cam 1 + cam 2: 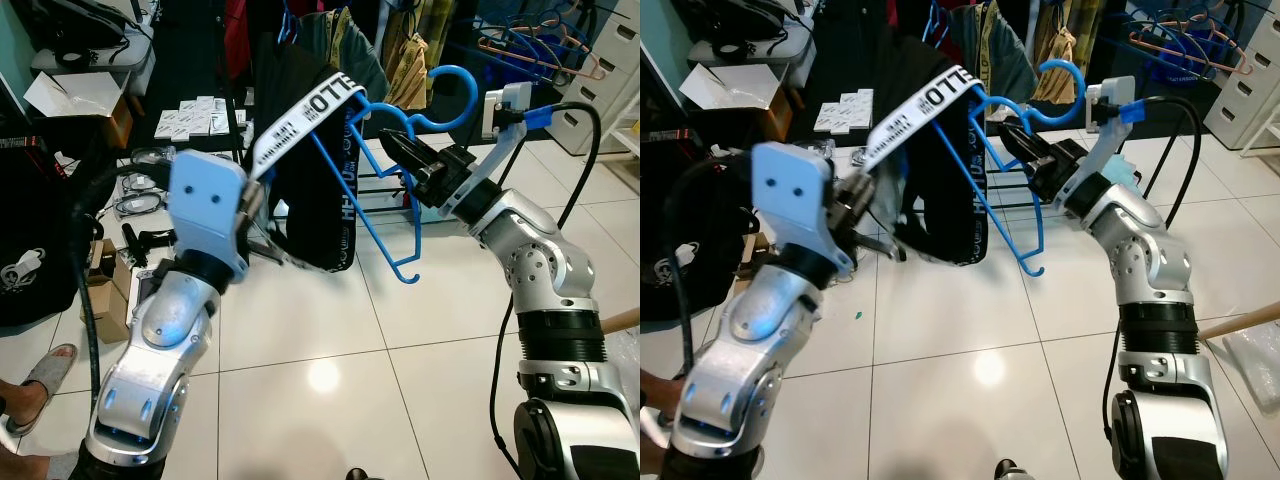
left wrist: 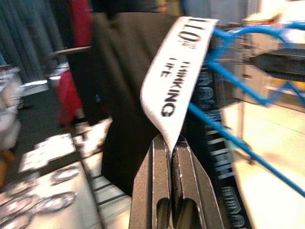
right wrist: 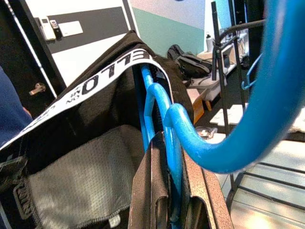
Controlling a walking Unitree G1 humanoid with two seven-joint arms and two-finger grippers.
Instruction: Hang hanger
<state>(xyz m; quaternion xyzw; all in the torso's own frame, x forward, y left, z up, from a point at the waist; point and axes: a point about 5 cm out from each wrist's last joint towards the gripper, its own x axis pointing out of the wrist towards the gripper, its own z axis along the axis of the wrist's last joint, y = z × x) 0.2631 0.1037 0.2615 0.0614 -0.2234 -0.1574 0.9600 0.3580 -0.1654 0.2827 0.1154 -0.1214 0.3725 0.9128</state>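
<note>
tiled floor [image 1: 330,330], gripped blue hanger [image 1: 385,190]

Hanger [image 1: 352,175]: smooth glossy blue plastic. Garment [image 1: 300,160]: matt black cloth; strap [image 1: 300,118]: white woven. Floor [image 1: 330,350]: glossy tile.

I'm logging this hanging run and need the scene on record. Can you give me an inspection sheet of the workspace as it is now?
Surface: white tiled floor, glossy, with a light reflection.
Job's things: blue hanger carrying a black garment with a white lettered strap.
Clutter: small white boxes and a cardboard box on the floor.
Grippers: left claw shut on the strap's end; right claw shut on the hanger near its hook.
Cables: black cable along the right arm.
Surroundings: clothes rack with hung clothes behind; spare hangers; a person's sandalled foot.
</note>
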